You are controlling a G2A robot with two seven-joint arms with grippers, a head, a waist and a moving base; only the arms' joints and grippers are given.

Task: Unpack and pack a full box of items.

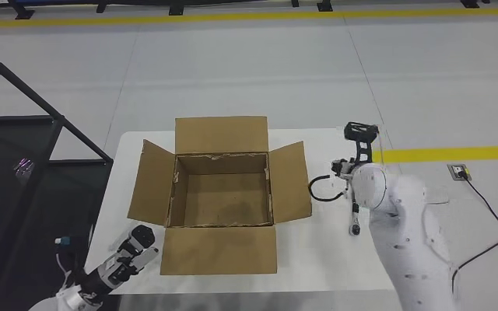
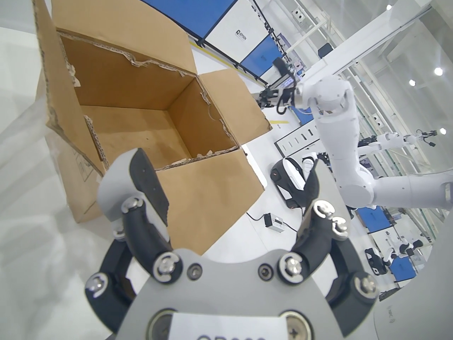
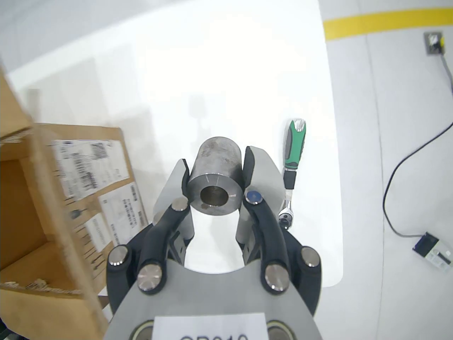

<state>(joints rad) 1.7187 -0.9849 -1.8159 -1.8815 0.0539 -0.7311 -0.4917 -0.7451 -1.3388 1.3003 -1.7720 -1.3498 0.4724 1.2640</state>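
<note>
Your box (image 1: 222, 198) looks emptied, right hand (image 3: 216, 162) is pinching the steel cylinder (image 3: 214, 182), left hand (image 2: 226, 166) spread, so I'd guess repacking's left.

Box (image 1: 222, 134): brown corrugated cardboard, matt; flap edges torn and ragged.
Box labels (image 3: 88, 168): white printed paper, stuck flat on the cardboard.
Cylinder (image 3: 216, 178): grey metal; side dull and blotchy, end face machined smooth with faint scribed lines.
Ratchet (image 3: 295, 150): green and black grip, plastic or rubber by look; head of bright polished metal.
Counter (image 3: 212, 72): white, smooth, slight sheen.
Right pincer (image 3: 215, 166): matt grey metal plates, black pads, shiny screw heads.
Left pincer (image 2: 228, 169): matt grey plates, black matt links, bright screws.
</note>
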